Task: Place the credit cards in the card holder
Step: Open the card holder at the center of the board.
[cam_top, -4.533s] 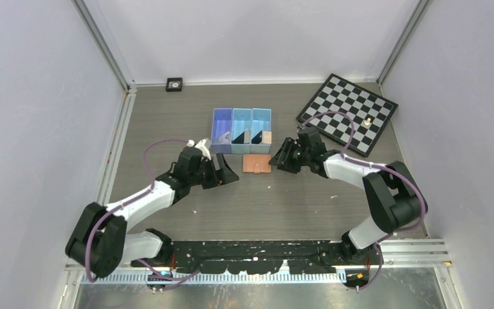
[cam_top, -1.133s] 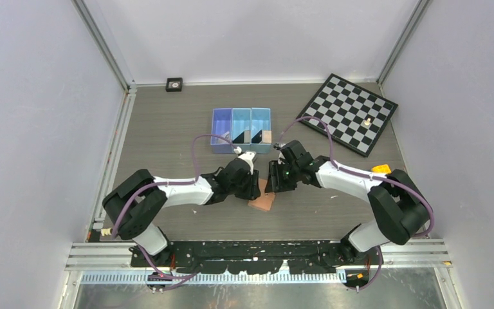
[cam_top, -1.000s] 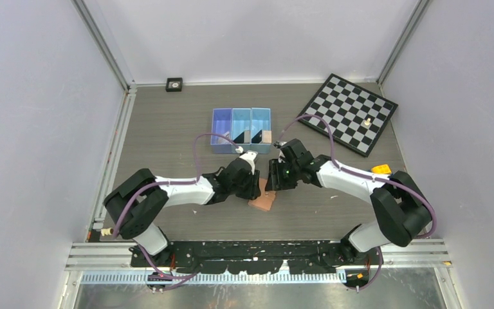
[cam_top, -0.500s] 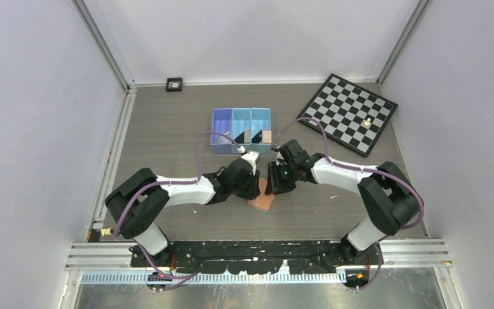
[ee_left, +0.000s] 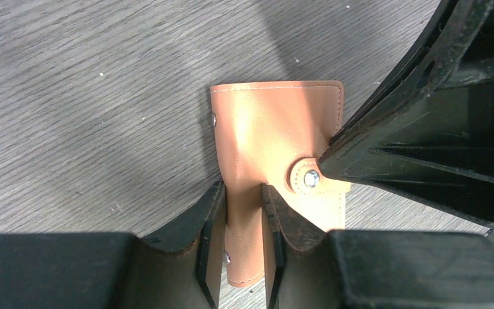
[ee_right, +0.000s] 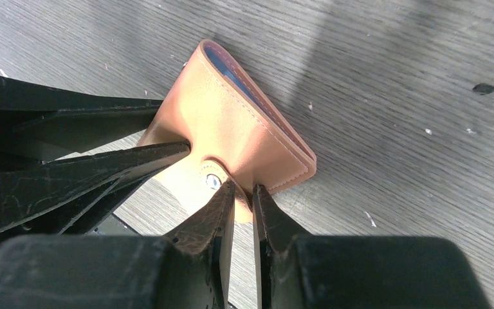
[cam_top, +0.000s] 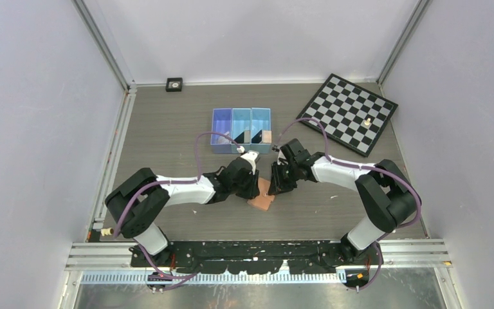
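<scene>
The left end effector [ee_left: 241, 248] has its two fingers squeezed narrow on a fold of the card holder [ee_left: 270, 129]. The right end effector [ee_right: 243, 206] pinches the flap right by the snap tab [ee_right: 213, 181]. The card holder is folded and sits on the desk [cam_top: 167, 122], just in front of the blue bin [cam_top: 222, 129]. The credit cards [cam_top: 239, 136] are in that bin, not in the holder. I think this is the opening step. Next, one arm must hold the body firm while the other pulls the tab, slowly, so the snap pops open.
</scene>
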Tool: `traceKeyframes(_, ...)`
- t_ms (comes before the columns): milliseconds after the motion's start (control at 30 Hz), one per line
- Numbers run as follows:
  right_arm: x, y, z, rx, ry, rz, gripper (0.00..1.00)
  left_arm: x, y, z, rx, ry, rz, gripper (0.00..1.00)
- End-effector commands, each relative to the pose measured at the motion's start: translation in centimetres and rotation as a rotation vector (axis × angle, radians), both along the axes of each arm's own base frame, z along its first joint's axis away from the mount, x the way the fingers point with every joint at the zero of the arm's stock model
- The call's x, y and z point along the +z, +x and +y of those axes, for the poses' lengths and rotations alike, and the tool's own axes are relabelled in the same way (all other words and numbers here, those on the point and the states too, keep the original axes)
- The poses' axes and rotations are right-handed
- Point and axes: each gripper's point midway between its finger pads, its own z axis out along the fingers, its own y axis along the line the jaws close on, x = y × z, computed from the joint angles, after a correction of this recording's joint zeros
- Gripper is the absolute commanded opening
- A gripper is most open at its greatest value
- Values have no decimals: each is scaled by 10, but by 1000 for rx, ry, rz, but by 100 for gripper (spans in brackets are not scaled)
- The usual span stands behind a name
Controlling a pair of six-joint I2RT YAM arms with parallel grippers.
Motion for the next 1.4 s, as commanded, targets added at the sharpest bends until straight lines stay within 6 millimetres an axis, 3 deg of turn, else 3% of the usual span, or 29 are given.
traceKeyframes(0,14,-32,44,142,202,103,19,-53,-21,41,22,206,104,10)
traceKeyframes(300,26,-51,59,236,271,133,9,-54,-20,43,37,216,111,0)
traceKeyframes(500,35,-63,65,289,290,133,1,-56,-19,45,49,237,114,0)
traceKeyframes(800,46,-70,69,323,319,125,0,-58,-19,48,62,247,120,0)
traceKeyframes(1000,52,-66,61,294,281,69,1,-56,-19,51,76,254,118,0)
traceKeyframes(1267,68,-49,27,140,144,-93,19,-47,-22,67,200,237,121,0)
traceKeyframes(1367,73,-39,11,6,94,-141,36,-42,-28,67,263,168,148,0)
